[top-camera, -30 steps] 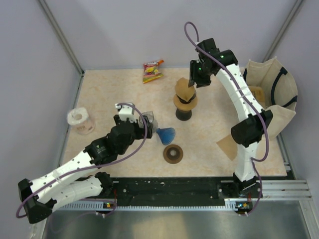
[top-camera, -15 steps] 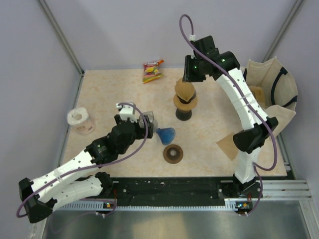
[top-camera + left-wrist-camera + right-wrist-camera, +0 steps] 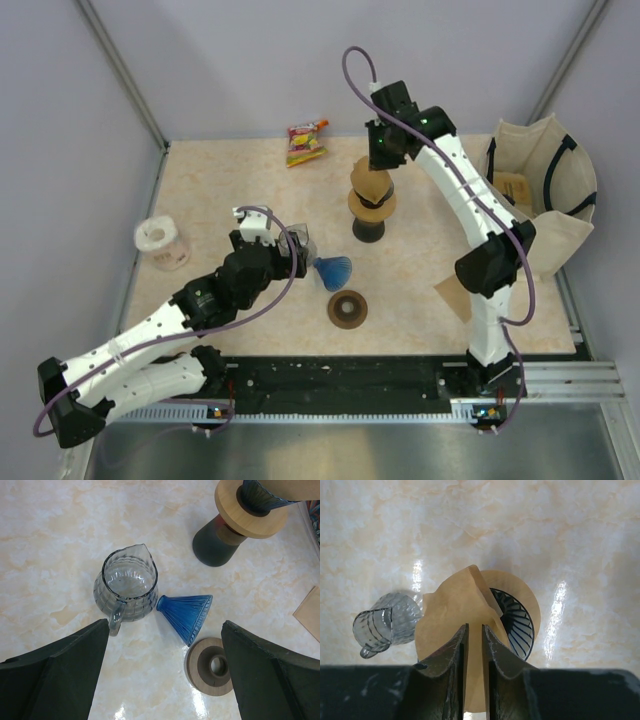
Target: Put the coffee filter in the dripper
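Observation:
The tan paper coffee filter (image 3: 370,180) stands tilted in the blue ribbed dripper (image 3: 517,625), which sits in a wooden collar (image 3: 372,205) on a dark stand. In the right wrist view the filter (image 3: 445,625) covers the dripper's left half. My right gripper (image 3: 385,150) is right over it, its jaws (image 3: 475,627) nearly together. My left gripper (image 3: 300,245) is open and empty (image 3: 164,625), hovering above the table. The dripper also shows in the left wrist view (image 3: 260,492).
A glass pitcher (image 3: 127,587), a second blue dripper cone on its side (image 3: 187,615) and a loose wooden ring (image 3: 212,666) lie under my left gripper. A snack packet (image 3: 306,143) lies at the back, a paper roll (image 3: 162,243) at left, a canvas bag (image 3: 545,195) at right.
My right gripper has swung left and back over the dripper, with the filter staying on the dripper. The left arm has not moved.

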